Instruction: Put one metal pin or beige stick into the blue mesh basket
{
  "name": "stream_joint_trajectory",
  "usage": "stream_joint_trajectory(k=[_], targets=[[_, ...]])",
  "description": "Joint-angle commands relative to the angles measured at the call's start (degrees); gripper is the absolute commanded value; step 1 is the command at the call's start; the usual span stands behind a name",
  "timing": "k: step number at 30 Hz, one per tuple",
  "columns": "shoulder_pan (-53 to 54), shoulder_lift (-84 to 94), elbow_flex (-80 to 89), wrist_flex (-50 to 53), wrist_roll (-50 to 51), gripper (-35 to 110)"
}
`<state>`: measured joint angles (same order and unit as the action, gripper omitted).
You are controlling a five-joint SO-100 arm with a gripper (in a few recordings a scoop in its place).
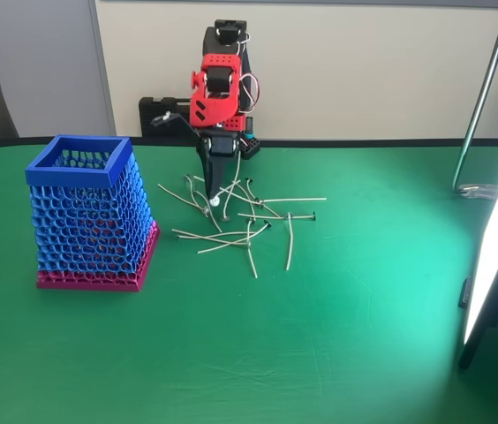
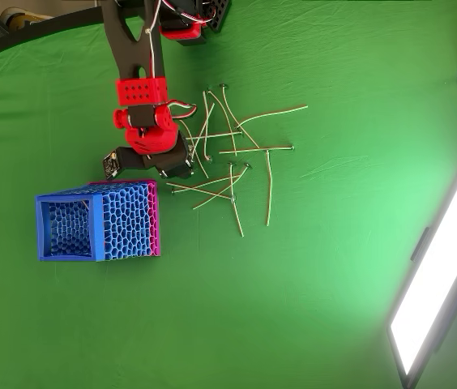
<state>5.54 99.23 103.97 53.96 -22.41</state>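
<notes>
The blue mesh basket [image 1: 90, 216] [image 2: 99, 220] stands upright on its pink base at the left of the green table. To its right lies a loose pile of thin beige sticks [image 1: 249, 221] [image 2: 232, 174]. My red and black gripper [image 1: 214, 201] [image 2: 181, 168] slants down at the pile's left edge, beside the basket. Its fingers form one narrow dark wedge, with no gap showing. The white round head of one beige stick [image 1: 215, 200] sits right at the fingertips, and the fingers look shut on it above the table.
A bright light panel [image 1: 496, 256] [image 2: 439, 275] stands at the right edge of the table. A metal stand pole [image 1: 483, 97] rises at the back right. Bare green cloth [image 1: 302, 353] spreads across the front.
</notes>
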Motion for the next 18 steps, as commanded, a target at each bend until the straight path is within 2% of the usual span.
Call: stream_joint_trajectory(k=[1, 18], targets=[[0.79, 4.66, -2.64, 0.62, 0.35, 1], [5.36, 20.21, -4.57, -0.44, 3.08, 1]])
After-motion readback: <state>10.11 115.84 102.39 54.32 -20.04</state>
